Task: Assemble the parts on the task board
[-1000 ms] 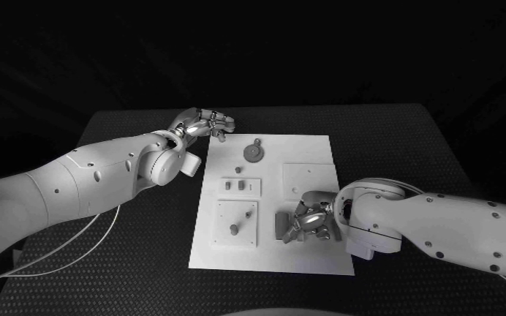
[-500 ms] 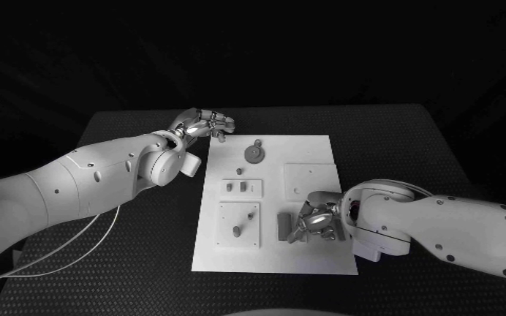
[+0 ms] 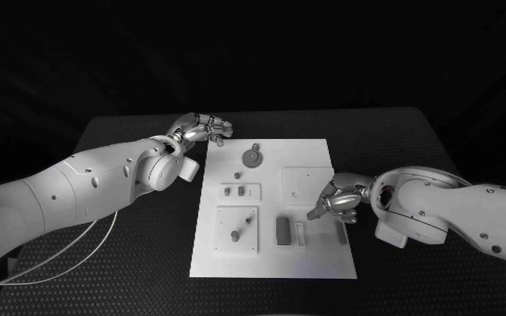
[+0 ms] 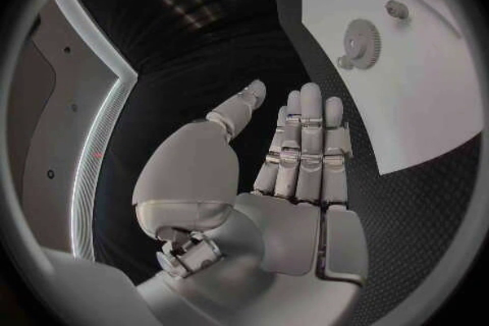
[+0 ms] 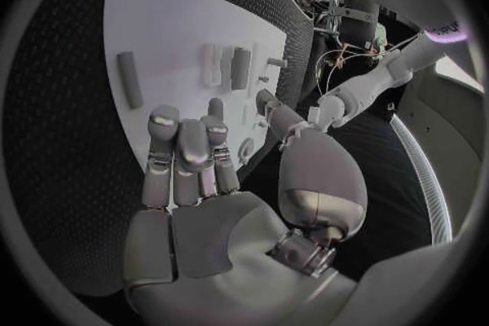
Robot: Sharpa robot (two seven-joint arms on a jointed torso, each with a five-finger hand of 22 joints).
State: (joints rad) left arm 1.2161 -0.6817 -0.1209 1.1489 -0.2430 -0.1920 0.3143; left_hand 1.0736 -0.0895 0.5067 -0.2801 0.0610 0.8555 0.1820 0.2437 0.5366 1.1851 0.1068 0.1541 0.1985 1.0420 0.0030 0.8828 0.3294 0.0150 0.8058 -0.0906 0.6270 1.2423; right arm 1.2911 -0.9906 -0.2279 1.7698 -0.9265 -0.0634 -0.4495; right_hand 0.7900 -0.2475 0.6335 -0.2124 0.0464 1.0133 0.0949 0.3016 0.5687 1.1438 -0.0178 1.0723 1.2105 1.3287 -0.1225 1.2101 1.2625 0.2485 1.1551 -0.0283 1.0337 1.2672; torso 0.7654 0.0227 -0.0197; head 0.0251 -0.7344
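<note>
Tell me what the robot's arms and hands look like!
Both arms are smooth, rounded white shells with small dark dots. Each ends in a shiny silver hand, the left hand and right hand, with jointed metal fingers and white palm covers. Thin pale cables loop under the left arm.

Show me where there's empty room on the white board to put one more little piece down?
On the task board, the far right corner beyond the square plate looks bare, and so does the near edge strip below the bars. The middle is crowded: gear, small blocks, pegs, and the right hand above the right side.
</note>
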